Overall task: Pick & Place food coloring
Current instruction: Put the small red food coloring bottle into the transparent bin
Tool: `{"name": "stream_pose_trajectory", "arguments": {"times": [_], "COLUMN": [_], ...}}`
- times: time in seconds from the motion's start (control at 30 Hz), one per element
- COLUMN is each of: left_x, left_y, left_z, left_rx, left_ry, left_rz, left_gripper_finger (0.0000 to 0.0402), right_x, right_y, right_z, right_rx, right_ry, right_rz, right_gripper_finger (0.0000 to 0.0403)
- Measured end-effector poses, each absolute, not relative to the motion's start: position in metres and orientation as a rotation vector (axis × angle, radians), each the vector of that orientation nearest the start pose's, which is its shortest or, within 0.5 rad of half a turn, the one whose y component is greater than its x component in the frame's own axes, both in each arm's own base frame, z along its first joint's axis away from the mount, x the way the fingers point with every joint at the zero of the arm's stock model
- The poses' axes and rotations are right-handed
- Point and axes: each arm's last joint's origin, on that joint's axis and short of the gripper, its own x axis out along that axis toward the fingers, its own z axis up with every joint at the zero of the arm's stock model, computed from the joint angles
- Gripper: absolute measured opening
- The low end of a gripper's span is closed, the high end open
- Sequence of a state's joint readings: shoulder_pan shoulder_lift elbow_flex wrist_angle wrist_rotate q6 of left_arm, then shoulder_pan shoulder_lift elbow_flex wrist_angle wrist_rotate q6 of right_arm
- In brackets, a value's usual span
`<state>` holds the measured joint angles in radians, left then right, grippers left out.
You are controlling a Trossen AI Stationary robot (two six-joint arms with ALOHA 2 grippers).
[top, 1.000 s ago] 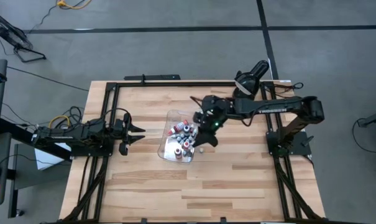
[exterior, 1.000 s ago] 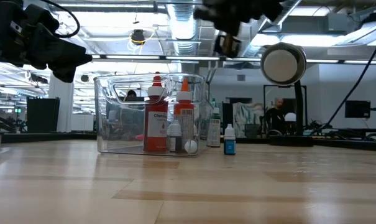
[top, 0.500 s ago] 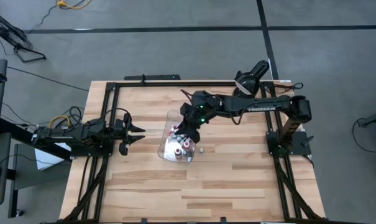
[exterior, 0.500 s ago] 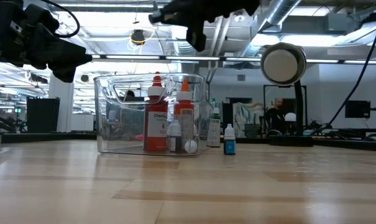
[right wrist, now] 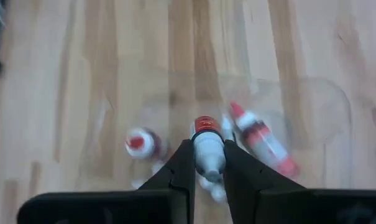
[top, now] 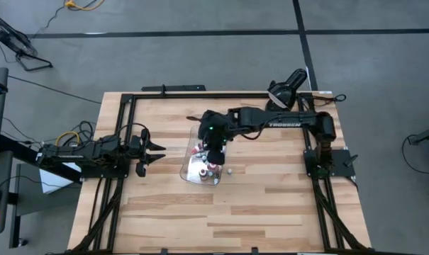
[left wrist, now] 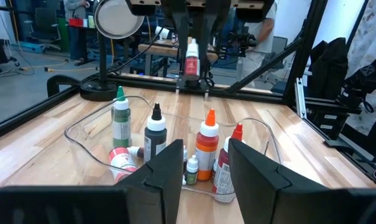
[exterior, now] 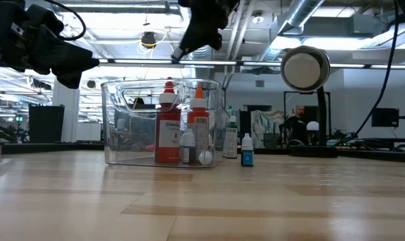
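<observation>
Wooden table (top: 271, 205), framed in black rails; clear plastic tray (exterior: 115, 127) near its middle, holding upright food coloring bottles (left wrist: 206, 152); right gripper (right wrist: 207, 163) above the tray, fingers clamped on one small red-labelled white-capped bottle (right wrist: 207, 146) held in the air; left gripper (top: 152, 151) beside the tray at table's left edge, fingers parted, gripping nothing; one small teal bottle (exterior: 247, 151) standing just outside the tray.

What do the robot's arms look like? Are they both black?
Yes, both are black. The right arm is long and jointed, with white TROSSEN letters on its side and a tiny green light near its wrist. The left arm is chunkier, with yellow and black cables curling behind it. The left gripper has two flat, pointed black fingers.
</observation>
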<state>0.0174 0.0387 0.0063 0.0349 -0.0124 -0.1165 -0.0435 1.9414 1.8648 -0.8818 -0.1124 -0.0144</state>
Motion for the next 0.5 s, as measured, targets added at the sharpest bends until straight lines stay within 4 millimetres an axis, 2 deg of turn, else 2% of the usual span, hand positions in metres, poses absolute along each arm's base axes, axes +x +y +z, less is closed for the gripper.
{"name": "stream_pose_trajectory", "arguments": {"times": [0.3,0.5], "left_x": [0.1,0.1], "left_y": [0.002,0.002], "left_z": [0.166,0.166], "left_rx": [-0.117,-0.117], "left_ry": [-0.004,-0.004], "left_rz": [0.029,0.029], "left_gripper_finger": [0.0118,0.0118], "right_x": [0.428,0.421], "right_y": [-0.011,-0.013], "right_z": [0.3,0.286], "right_rx": [-0.019,-0.04], "right_ry": [1.109,1.261], "right_rz": [0.088,0.047], "right_gripper_finger": [0.0048,0.0048]}}
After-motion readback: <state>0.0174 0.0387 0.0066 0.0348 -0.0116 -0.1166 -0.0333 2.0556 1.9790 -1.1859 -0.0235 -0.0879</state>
